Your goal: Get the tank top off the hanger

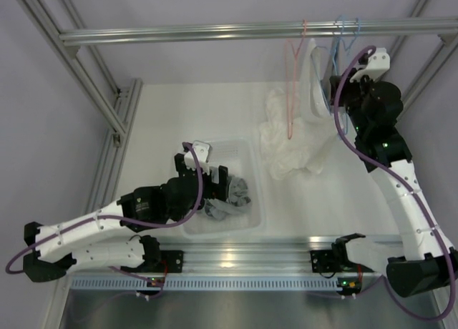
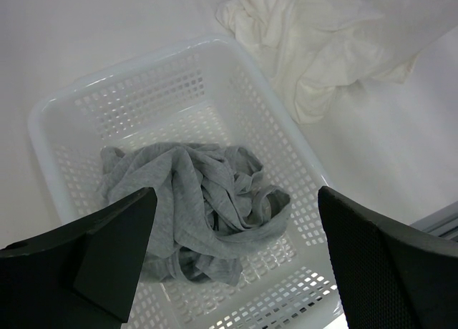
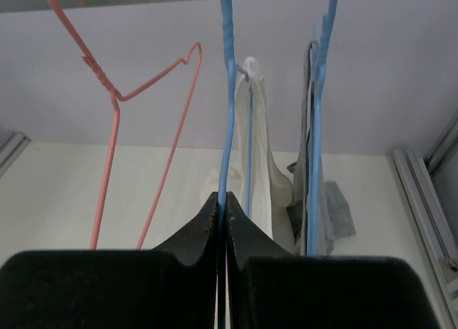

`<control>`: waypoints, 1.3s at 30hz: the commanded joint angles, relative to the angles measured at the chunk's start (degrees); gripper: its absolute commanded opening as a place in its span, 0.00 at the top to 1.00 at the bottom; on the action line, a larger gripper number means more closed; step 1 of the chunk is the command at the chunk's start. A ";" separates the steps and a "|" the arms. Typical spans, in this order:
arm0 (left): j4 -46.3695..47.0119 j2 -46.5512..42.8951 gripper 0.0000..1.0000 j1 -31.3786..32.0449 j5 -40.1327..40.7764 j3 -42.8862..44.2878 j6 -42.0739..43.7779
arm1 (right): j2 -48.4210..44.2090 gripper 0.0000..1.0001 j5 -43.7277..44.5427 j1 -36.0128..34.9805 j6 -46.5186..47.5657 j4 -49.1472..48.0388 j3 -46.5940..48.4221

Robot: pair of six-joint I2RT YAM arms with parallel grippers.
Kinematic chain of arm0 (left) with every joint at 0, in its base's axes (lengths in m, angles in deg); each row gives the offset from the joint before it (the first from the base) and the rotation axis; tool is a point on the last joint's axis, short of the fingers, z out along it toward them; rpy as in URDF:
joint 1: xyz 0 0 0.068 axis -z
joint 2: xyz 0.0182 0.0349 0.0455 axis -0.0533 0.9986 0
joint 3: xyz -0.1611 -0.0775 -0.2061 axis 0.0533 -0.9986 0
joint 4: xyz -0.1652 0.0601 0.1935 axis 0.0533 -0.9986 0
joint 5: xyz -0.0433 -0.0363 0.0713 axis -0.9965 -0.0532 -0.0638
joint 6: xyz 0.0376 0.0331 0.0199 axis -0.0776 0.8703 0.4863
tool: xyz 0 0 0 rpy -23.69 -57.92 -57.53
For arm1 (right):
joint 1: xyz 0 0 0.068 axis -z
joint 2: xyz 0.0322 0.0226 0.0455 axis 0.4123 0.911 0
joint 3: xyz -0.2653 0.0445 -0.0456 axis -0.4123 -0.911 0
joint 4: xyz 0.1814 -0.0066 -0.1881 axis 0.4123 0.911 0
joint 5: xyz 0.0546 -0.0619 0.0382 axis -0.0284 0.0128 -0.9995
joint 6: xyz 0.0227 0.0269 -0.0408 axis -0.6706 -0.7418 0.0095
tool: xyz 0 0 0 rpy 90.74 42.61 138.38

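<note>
Overhead, we look down on a white desk with two arms reaching away from us. At left, the left hand hangs over a white slotted basket. Its wrist view shows the two black fingers spread wide apart and gripping nothing. A crumpled grey garment lies in the basket beneath them.

Toward the middle, a heap of white cloth lies on the desk just right of the basket. Above it a metal rail crosses the scene, and a bare red hanger hangs from it.

Right of that, the right hand is raised toward the rail, its fingers pressed together on the wire of a blue hanger. The white tank top hangs on that hanger, just beyond the hand and above the desk. Farthest right, we see a second blue hanger carrying a darker grey top.
</note>
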 commanded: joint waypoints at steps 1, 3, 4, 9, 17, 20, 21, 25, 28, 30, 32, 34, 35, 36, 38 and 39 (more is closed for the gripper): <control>-0.29 -1.14 0.01 -0.08 0.73 -0.26 0.06 | -4.13 1.00 -3.21 0.91 -0.85 -10.88 -0.47; -0.20 -1.14 0.01 -0.08 0.82 -0.26 0.15 | -5.53 1.00 -3.83 0.91 -0.85 -11.85 -1.26; -0.29 -1.14 0.01 -0.08 0.82 -0.18 0.15 | -6.58 1.00 -3.65 0.99 -0.85 -11.85 -1.96; -0.20 -0.35 0.01 -0.08 0.56 0.52 0.24 | -9.40 1.00 -3.04 0.99 -1.03 -11.68 -4.51; 0.32 2.89 0.01 -0.08 -0.49 3.95 1.03 | -15.02 1.00 -4.09 0.91 -2.17 -10.18 -9.95; 1.82 5.44 0.01 -0.08 -2.60 6.50 2.43 | -19.41 1.00 -3.22 0.91 -3.22 -7.30 -11.63; 2.17 6.40 0.01 -0.08 -3.48 7.37 2.87 | -20.47 1.00 -2.95 0.99 -3.49 -6.58 -12.15; 5.33 11.50 0.01 -0.08 -11.19 13.70 6.64 | -27.66 1.00 -4.26 0.99 -4.10 -2.37 -15.14; 8.74 13.87 0.01 -0.08 -18.39 18.80 9.89 | -33.19 1.00 -6.62 0.91 -4.54 2.55 -16.11; 10.69 14.93 0.01 0.01 -23.06 22.84 11.65 | -35.85 1.00 -6.90 1.00 -5.15 7.12 -15.33; 12.36 17.48 0.01 0.01 -29.72 28.52 14.29 | -38.75 1.00 -7.43 0.91 -5.25 10.81 -14.01; 12.89 21.08 0.01 0.01 -34.05 33.20 17.54 | -40.69 1.00 -8.83 0.91 -5.16 15.82 -11.73; 13.68 22.48 0.01 0.01 -37.12 35.48 19.29 | -41.48 1.00 -8.75 0.91 -5.51 17.32 -11.02; 14.38 25.37 0.01 0.01 -37.15 39.86 22.27 | -43.31 1.00 -8.66 0.91 -5.94 19.24 -9.80; 16.57 28.90 0.01 -0.08 -32.35 44.36 24.05 | -45.34 1.00 -9.19 0.91 -6.91 20.49 -8.56; 16.85 32.83 0.01 -0.08 -31.01 46.91 26.06 | -46.57 1.00 -9.45 0.91 -7.26 21.28 -6.73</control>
